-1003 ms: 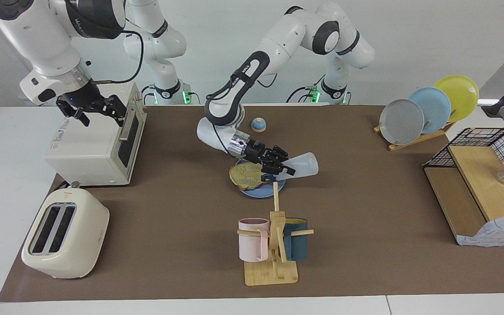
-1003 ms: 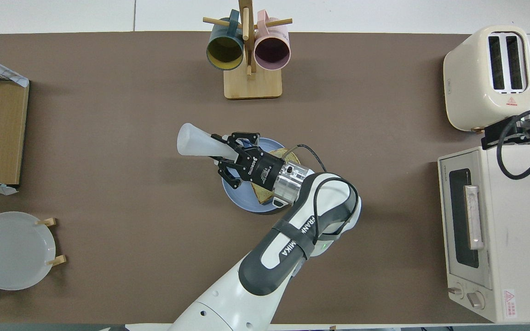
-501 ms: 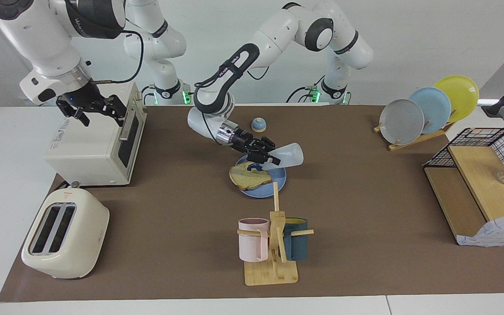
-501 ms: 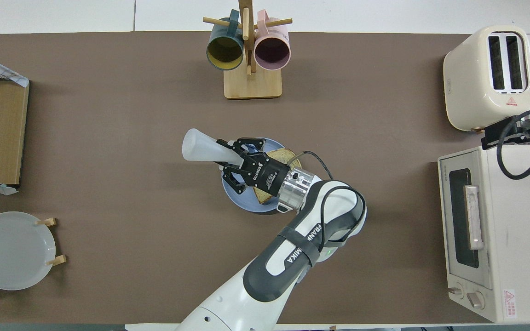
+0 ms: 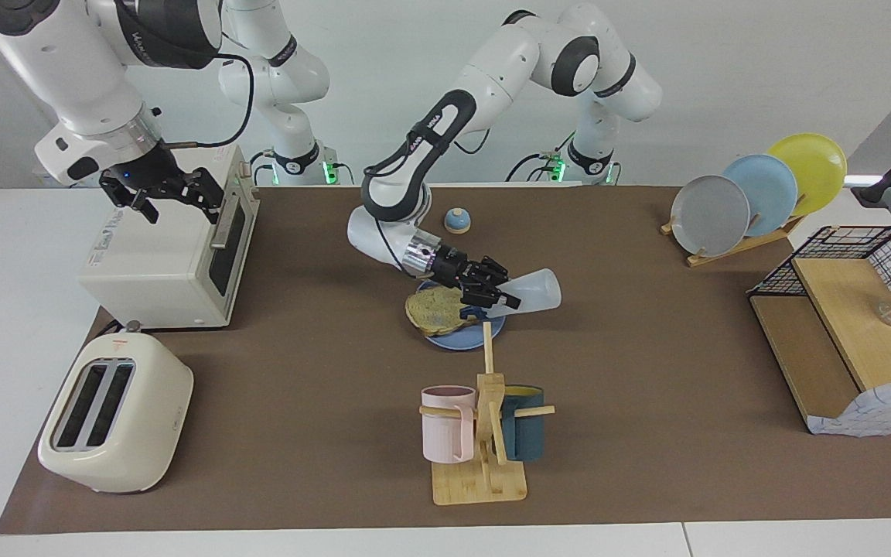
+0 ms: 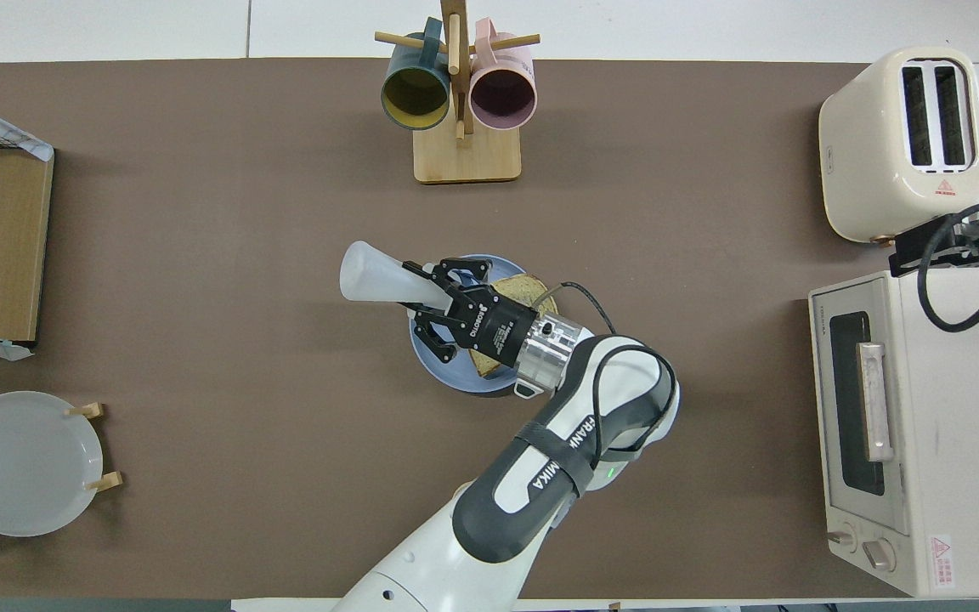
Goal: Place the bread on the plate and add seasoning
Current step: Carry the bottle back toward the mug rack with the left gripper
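As the left arm swung back down over the plate point(image 5: 494, 328), we saw the left gripper point(image 5: 489, 294) drop from the higher, more robot-ward spot it had held half a second earlier and return to the low pose it had a second ago, its fingers clamped on the neck of the seasoning point(image 5: 532, 291). That up-and-down, we judged, was a shaking stroke, so the seasoning step looked well under way rather than finished. The bottle lay tipped nearly flat over the plate's edge toward the left arm's end of the table, its translucent white body flaring out and its dark cap pointed down at the bread point(image 5: 436, 309). The bread itself sat on the plate, a roughly square slice with a pale, porous crumb and a darker crust, overhanging the plate's rim on the side toward the right arm's end. We noted the plate was round, flat, smooth and medium blue. Nearer to the robots than the plate stood a small blue-domed bell point(image 5: 457, 221); farther from them stood the wooden mug tree point(image 5: 486, 433). The right gripper point(image 5: 161, 195) waited with its jaws spread wide over the boxy cream toaster oven point(image 5: 163, 255), holding nothing.
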`<state>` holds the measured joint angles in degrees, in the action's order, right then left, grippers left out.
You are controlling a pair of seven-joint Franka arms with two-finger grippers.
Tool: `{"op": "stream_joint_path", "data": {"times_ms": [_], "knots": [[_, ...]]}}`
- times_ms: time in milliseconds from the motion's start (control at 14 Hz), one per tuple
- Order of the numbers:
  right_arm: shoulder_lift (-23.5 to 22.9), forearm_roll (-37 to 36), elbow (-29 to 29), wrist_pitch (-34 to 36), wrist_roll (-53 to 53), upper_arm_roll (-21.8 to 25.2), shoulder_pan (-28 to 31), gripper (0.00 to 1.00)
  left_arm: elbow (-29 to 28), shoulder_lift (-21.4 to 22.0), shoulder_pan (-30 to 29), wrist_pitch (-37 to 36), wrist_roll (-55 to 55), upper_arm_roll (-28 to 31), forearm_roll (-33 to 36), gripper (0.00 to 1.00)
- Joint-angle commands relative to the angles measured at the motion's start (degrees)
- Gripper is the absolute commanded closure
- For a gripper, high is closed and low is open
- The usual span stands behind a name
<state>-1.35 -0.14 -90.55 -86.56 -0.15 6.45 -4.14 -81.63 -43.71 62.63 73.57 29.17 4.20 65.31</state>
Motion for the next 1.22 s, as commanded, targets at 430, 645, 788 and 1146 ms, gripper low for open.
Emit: {"op": "stream_joint_path", "data": {"times_ms": [430,645,788,1146], "knots": [[1.44,-0.57,-1.65,-0.54,-1.25,-0.29,0.45,0.00,-4.31,26.52,-14.34,12.16,-14.83,0.63,-28.16,1.00],[1.44,-0.57,-1.73,-0.54,-1.25,-0.29,0.45,0.00,-9.33,35.60,-24.89,23.43,-16.16,0.63,-40.30,1.00],[1.44,-0.57,-1.73,-0.54,-1.25,-0.29,0.45,0.00,-11.35,37.81,-31.40,31.68,-16.43,0.63,-48.83,1.00],[1.44,-0.57,-1.65,-0.54,-1.25,-0.29,0.45,0.00,-23.98,39.31,-42.14,63.03,-21.61,0.63,-65.20,1.00]]}}
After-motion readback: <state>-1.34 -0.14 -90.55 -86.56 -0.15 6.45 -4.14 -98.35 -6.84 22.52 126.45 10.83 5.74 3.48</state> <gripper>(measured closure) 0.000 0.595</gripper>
